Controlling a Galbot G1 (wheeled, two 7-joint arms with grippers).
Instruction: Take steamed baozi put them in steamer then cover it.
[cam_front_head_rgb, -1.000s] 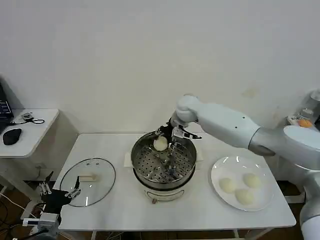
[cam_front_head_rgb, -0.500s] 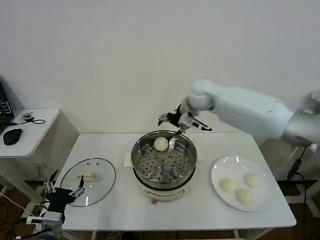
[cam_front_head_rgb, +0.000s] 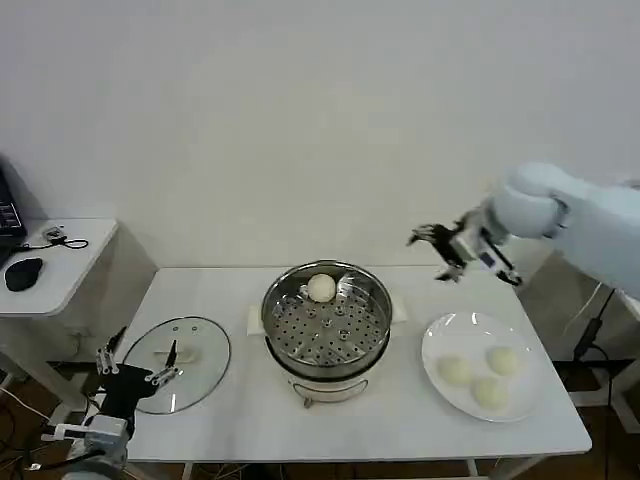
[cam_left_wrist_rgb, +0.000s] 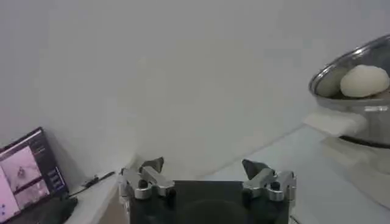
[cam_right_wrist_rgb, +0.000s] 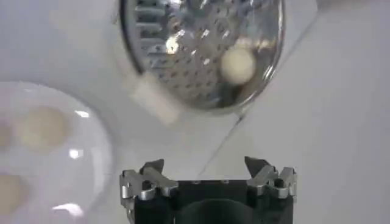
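**One bun in the pot, three on the plate**

The right gripper (cam_front_head_rgb: 447, 252) hangs in the air with its fingers spread and nothing between them, between the steamer (cam_front_head_rgb: 327, 320) and the white plate (cam_front_head_rgb: 486, 365), above and behind both. One steamed baozi (cam_front_head_rgb: 321, 288) lies on the perforated tray near the steamer's far rim, well apart from that gripper. Three more smooth, creamy-white buns (cam_front_head_rgb: 483, 376) sit on the plate, below the gripper. The steamer is a round, shiny steel pot on a whitish base. The cover (cam_front_head_rgb: 178, 363), a single round clear glass lid with a pale bar handle, lies flat on the white table (cam_front_head_rgb: 400, 430) left of the steamer. The left gripper (cam_front_head_rgb: 135, 361) waits, fingers apart and empty, by the cover's near edge.
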